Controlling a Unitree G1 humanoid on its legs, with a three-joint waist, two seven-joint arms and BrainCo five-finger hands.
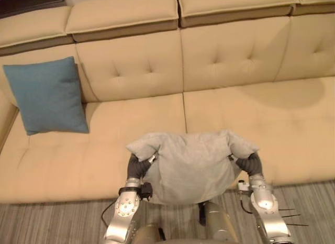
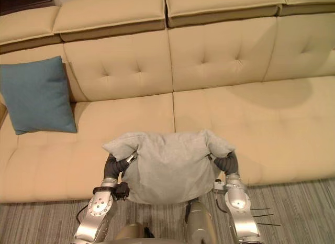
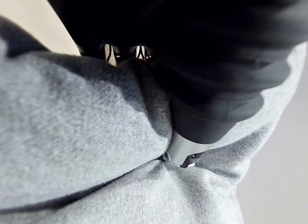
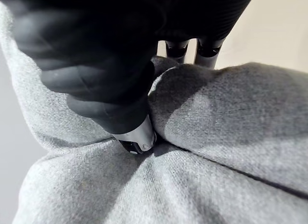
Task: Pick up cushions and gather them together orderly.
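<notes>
Over the sofa's (image 1: 261, 113) front edge, the grey cushion (image 1: 191, 165) hangs between the left hand (image 1: 137, 167) and the right hand (image 1: 250, 164), its long axis along that edge. Wrist views show each thumb and fingers pinching a top corner. Eye views add a blue cushion (image 1: 49, 95) at the sofa's left end.

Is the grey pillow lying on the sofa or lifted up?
Lifted: the left hand and right hand pinch the grey cushion by its upper corners; it hangs in front of the sofa.
</notes>
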